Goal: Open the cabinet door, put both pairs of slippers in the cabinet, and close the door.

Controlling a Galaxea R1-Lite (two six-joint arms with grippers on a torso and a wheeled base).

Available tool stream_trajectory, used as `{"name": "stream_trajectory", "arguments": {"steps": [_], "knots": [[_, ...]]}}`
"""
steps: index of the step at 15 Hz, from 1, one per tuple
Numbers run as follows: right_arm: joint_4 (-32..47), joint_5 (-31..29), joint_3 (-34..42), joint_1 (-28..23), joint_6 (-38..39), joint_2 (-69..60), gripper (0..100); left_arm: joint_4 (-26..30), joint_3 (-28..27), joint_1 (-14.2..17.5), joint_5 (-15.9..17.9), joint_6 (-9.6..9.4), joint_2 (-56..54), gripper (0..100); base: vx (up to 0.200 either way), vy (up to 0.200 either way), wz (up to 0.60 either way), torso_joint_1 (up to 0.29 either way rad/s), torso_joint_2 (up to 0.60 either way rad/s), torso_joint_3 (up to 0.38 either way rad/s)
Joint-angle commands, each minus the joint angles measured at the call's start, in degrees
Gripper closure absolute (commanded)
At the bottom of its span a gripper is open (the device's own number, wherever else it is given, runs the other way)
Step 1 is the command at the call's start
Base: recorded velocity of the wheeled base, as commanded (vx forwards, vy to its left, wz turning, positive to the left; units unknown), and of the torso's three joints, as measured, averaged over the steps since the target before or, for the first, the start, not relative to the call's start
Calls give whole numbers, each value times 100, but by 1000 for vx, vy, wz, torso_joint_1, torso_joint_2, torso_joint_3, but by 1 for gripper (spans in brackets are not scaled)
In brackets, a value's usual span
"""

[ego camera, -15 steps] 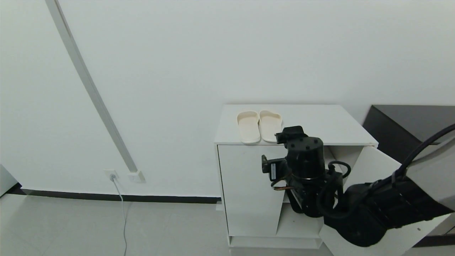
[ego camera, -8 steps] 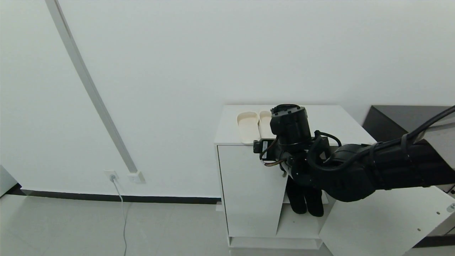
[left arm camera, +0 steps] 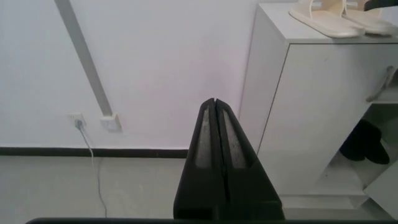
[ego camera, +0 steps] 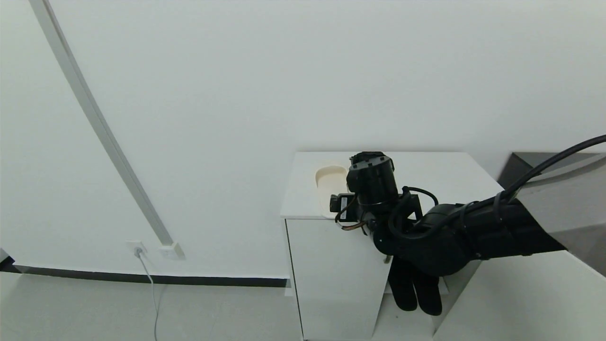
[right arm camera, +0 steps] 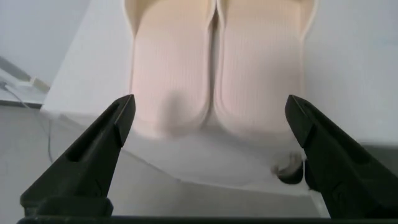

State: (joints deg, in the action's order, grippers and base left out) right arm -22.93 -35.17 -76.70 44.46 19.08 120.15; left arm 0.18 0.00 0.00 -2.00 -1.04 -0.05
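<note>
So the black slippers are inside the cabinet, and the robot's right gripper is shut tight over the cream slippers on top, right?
Not quite. The right gripper is open, not shut. The right wrist view shows its fingers spread wide, one on each side of the cream slippers on top of the cabinet. The rest is right: the black slippers are inside the cabinet.

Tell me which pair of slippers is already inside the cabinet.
The black pair, standing in the open side of the cabinet. The cream pair lies on top of it, before the open right hand.
</note>
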Motion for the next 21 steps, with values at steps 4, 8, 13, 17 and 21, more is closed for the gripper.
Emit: {"name": "stream_trajectory", "arguments": {"steps": [4,8,13,17,21], "knots": [[-379,-16,-90,-43,-247,430,0,-1,0,0,-2,7,5,100,150,0,0,3,2,2],[-722,19,-380,-254,-554,729,0,-9,0,0,-2,25,5,100,0,0,0,0,0,0],[-713,54,-969,-385,-686,1239,0,-9,0,0,-2,60,5,100,0,0,0,0,0,0],[-678,177,-1629,-570,-897,1626,0,-9,0,0,-2,68,5,100,0,0,0,0,0,0],[-678,186,-1778,-614,-897,1713,100,-9,0,0,-2,68,5,100,0,0,0,0,0,0]]}}
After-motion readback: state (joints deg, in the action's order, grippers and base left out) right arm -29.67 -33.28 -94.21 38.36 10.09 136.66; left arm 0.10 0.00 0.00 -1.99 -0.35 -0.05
